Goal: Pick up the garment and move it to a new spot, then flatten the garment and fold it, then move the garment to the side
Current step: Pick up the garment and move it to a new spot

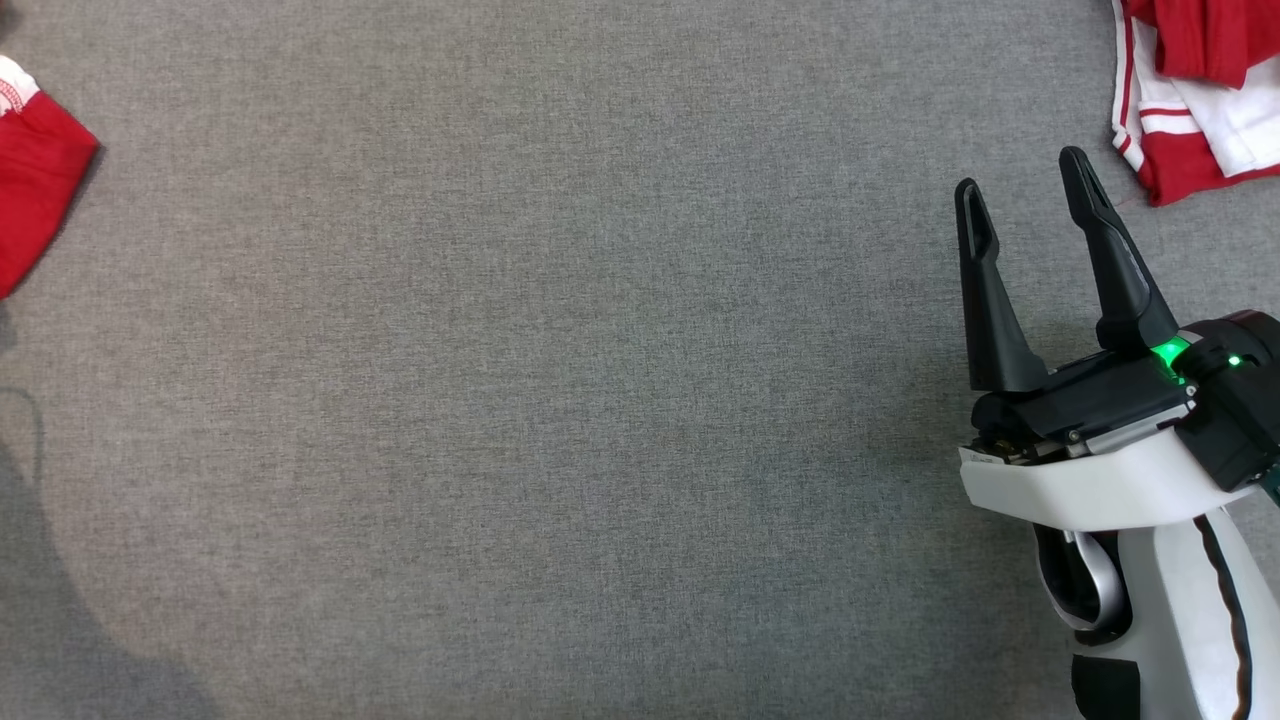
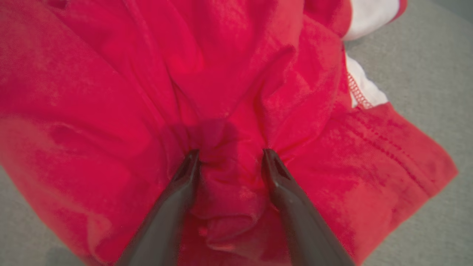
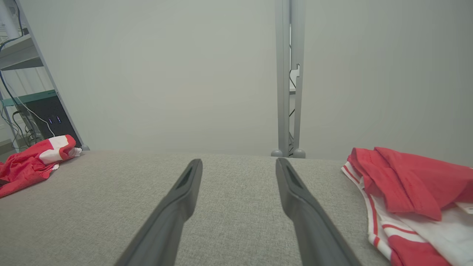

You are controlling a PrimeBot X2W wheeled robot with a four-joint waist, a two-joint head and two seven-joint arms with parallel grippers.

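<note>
Jaws wide, the left gripper [image 2: 231, 153] straddles a fold of garment [image 2: 111, 74] at ten o'clock; the right gripper [image 1: 1020, 170] gapes empty.

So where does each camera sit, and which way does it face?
Head view: on the head, looking down at the grey table; open right gripper lower right.
Left wrist view: on the left wrist, looking along the left gripper into the red garment.
Right wrist view: on the right wrist, looking level across the table to a wall; own fingers below.
Shared: head and right wrist views both show the red-and-white pile.
</note>
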